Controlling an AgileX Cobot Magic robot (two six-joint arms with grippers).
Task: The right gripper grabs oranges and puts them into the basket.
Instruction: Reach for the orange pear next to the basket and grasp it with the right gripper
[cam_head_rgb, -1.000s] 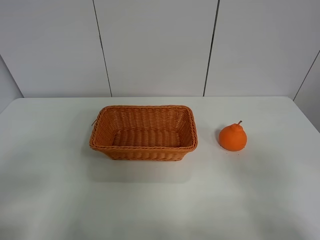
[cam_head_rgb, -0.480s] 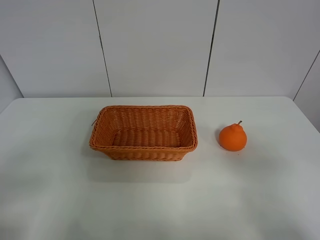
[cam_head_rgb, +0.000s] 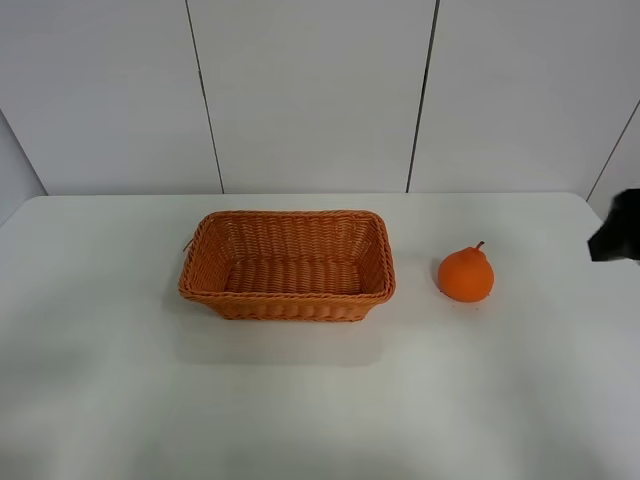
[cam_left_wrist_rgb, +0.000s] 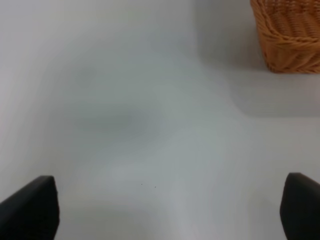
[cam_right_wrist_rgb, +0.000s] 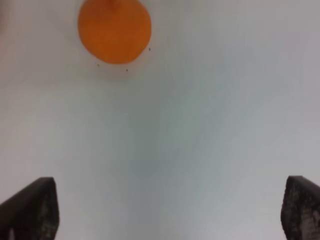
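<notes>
A bright orange fruit (cam_head_rgb: 466, 275), round with a raised bumpy top, stands upright on the white bench (cam_head_rgb: 300, 400). Its long axis is vertical, and its short brown stem (cam_head_rgb: 479, 245) leans toward 1 o'clock in the high view. The fruit sits at 3 o'clock from the rectangular orange-brown woven wicker basket (cam_head_rgb: 290, 300), near it but apart and outside it. The basket's long axis runs from 9 o'clock to 3 o'clock. A black part of the right arm (cam_head_rgb: 618, 240) shows at the edge of the high view, at 3 o'clock from the fruit and apart from it. The right gripper (cam_right_wrist_rgb: 165, 210) has its jaws spread wide and grips nothing; the fruit lies ahead of them on the bench, not between them. The left gripper (cam_left_wrist_rgb: 165, 210) also has its jaws wide apart, above the bench, with one corner of the basket ahead of them and off to one side.
</notes>
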